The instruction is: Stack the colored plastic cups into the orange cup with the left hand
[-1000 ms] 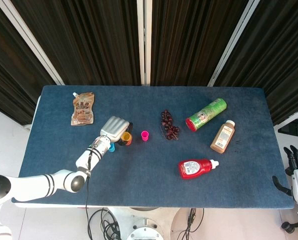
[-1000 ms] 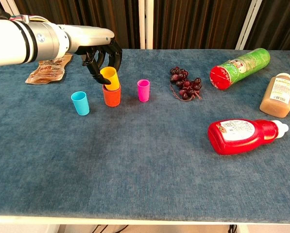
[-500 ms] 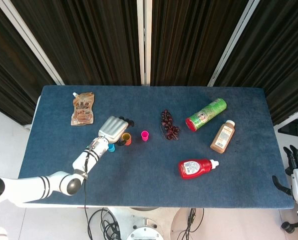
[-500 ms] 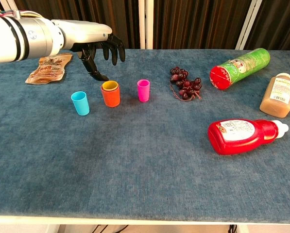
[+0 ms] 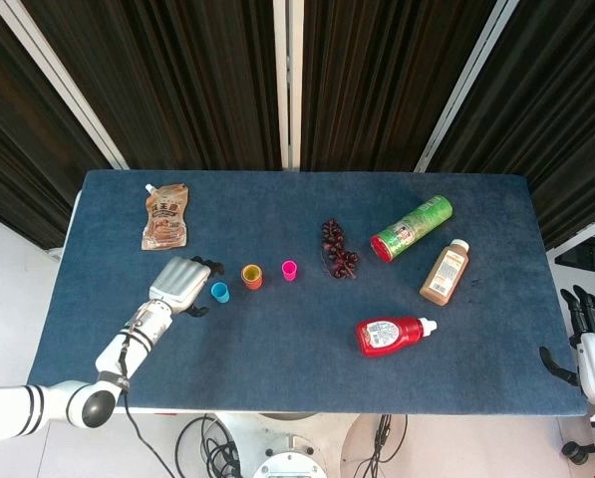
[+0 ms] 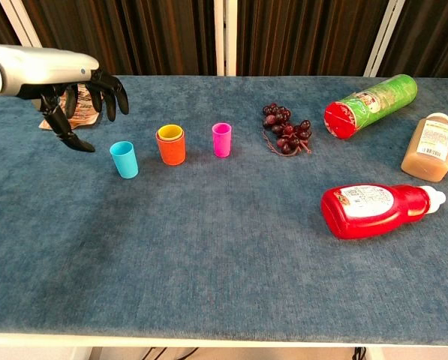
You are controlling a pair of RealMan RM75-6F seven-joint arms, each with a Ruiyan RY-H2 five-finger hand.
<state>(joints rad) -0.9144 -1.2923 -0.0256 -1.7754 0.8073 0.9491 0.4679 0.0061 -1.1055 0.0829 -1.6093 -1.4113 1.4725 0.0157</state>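
Dark curtains: behind a blue-cloth surface (image 5: 297, 339).
Head view: left hand (image 5: 180, 282) empty, fingers spread, just left of the blue cup (image 5: 219, 291); orange cup (image 5: 251, 277), a yellow cup already nested in it, stands next along, then the pink cup (image 5: 289, 270).
Right hand (image 5: 591, 339): off the surface's right edge, holding nothing, fingers apart.
Chest view: left hand (image 6: 81, 94) hovers above and left of the blue cup (image 6: 124, 159), which stands upright with its mouth up; orange cup (image 6: 172, 145) lies to that cup's right, so the carry would probably be short.

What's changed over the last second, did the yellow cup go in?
Yes. The left hand let go of the yellow cup, which now sits nested in the orange cup. The hand then drew back to the left, open, near the blue cup. The blue cup, pink cup and everything else stayed put; the right hand stayed off the table.
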